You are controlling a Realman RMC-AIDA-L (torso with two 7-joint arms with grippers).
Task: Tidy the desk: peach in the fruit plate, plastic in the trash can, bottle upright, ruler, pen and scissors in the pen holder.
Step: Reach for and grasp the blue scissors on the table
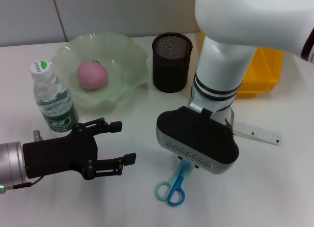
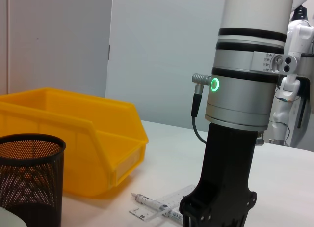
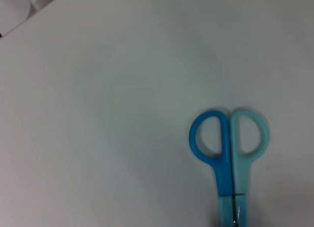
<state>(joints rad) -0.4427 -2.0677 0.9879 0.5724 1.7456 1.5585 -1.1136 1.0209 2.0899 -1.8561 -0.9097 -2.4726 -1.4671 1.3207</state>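
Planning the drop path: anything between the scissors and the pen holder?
Nothing on the table between the scissors and the holder. Only the right arm itself sits over that stretch, its tool above the blades.

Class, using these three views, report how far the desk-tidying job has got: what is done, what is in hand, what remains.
Done: the peach lies in the fruit plate and the bottle stands upright. In hand: the right gripper is directly over the scissors, which lie on the desk. Left: scissors, ruler and pen are all outside the pen holder. The left gripper is open beside the bottle. A yellow plastic bin is visible.
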